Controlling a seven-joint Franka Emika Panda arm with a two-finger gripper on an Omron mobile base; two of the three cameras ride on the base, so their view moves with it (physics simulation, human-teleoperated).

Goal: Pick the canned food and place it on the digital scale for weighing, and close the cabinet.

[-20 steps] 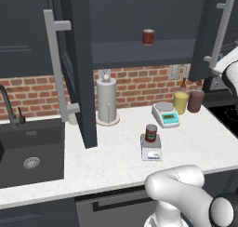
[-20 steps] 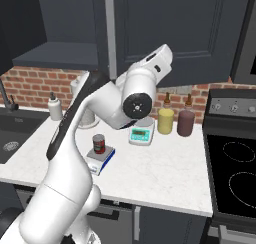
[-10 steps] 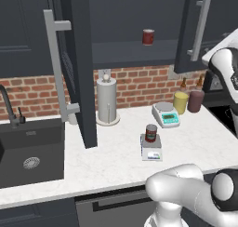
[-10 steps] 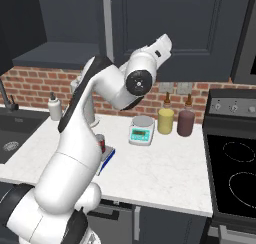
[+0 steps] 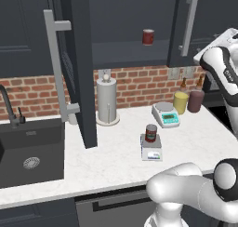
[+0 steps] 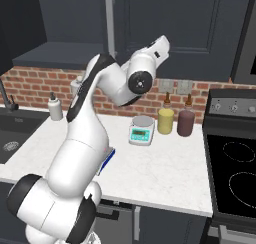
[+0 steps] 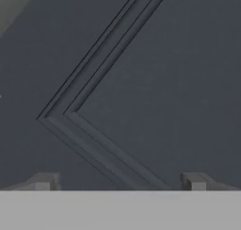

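Canned food (image 5: 151, 132) sits on digital scale (image 5: 151, 150). Hand (image 7: 120, 183) wide, empty, facing cabinet (image 5: 188, 26) right door; push flat, then swing left door shut.

A kitchen — sink (image 5: 31, 151), stove (image 6: 235, 163) (brick backsplash (image 5: 135, 84)), dark wall cabinet (image 5: 74, 58).

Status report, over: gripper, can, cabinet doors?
Gripper open, empty, facing a dark door panel. Can on the scale. Left cabinet door wide open; right door nearly shut.
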